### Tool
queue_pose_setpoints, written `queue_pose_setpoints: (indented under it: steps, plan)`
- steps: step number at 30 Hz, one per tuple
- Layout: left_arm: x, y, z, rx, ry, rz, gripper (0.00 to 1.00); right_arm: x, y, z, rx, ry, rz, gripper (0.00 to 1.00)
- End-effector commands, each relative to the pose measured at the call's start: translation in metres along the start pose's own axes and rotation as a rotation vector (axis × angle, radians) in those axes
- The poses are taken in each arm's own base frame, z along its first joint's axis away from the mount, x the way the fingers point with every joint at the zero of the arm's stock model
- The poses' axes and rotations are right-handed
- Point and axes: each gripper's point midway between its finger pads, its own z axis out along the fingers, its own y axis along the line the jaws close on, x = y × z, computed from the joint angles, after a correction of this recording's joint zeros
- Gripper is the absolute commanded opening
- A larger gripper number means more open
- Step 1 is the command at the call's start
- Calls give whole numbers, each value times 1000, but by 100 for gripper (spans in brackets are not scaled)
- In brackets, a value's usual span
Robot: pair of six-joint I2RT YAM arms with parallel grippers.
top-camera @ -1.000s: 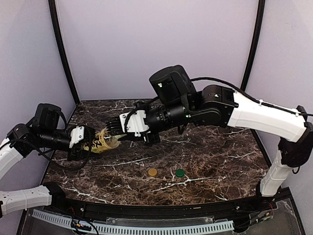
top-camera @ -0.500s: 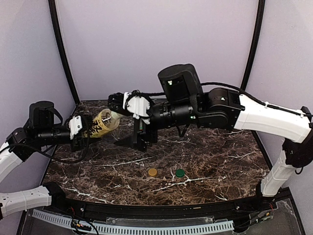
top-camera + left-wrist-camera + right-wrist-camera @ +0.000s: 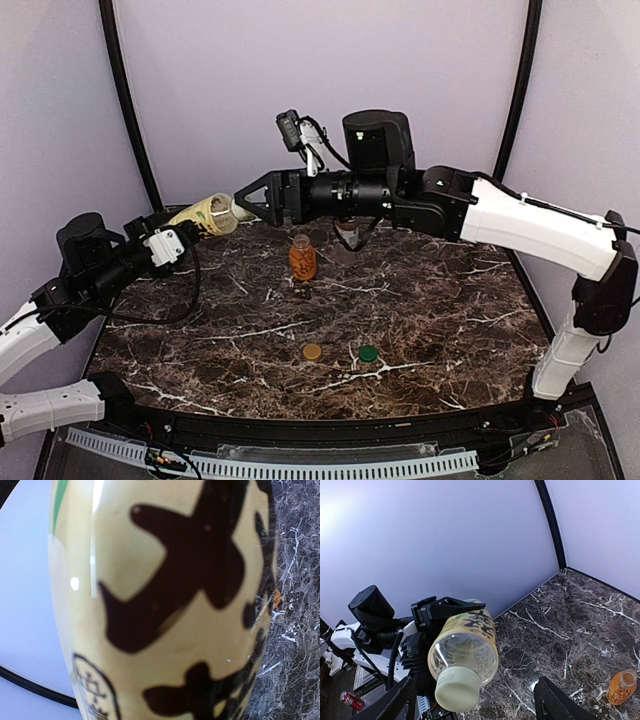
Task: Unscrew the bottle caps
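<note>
The bottle [image 3: 203, 215] rose, cap [image 3: 457, 690] facing spread right jaws.

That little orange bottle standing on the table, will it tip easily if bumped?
Probably: the orange bottle stands upright on a narrow base, with nothing steadying it. It looks plastic, so likely light; tipped, its round body may roll.

Yellow-labelled bottle [image 3: 165, 605], both ends off-frame

Capped yellow bottle [image 3: 205, 214] held sideways aloft; orange bottle [image 3: 302, 260] stands upright.
</note>
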Motion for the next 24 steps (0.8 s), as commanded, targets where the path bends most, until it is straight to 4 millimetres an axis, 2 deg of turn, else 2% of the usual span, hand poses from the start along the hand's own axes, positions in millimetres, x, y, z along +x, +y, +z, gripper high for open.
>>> queue_pose_setpoints:
  steps: [1,5,12,15,16,17,20,21,22,23,24]
  plan:
    - [-3,25,-5,-107,14,39,28,-7,16,8,-88,-9,109,74]
    - [-2,19,-3,-89,11,52,28,-3,21,15,-132,16,118,66]
    - [-5,17,-1,-81,2,59,28,-1,14,20,-138,18,132,35]
    - [-5,18,-2,-82,3,57,28,1,11,20,-133,23,133,17]
    - [-5,17,-2,-81,2,54,27,2,10,20,-133,25,132,5]
    - [-5,16,-2,-76,2,52,26,3,9,20,-133,29,126,0]
    - [-8,10,-3,-32,-15,16,25,7,18,16,-179,55,23,0]
    - [-6,1,-5,18,-5,-13,25,11,25,14,-210,70,-46,0]
    - [-13,-3,-7,61,-34,-32,25,15,32,12,-230,81,-126,0]
    - [-9,-17,-11,133,-19,-68,25,20,39,9,-241,90,-215,0]
    - [-22,-27,-16,206,-81,-87,25,28,47,6,-256,99,-323,0]
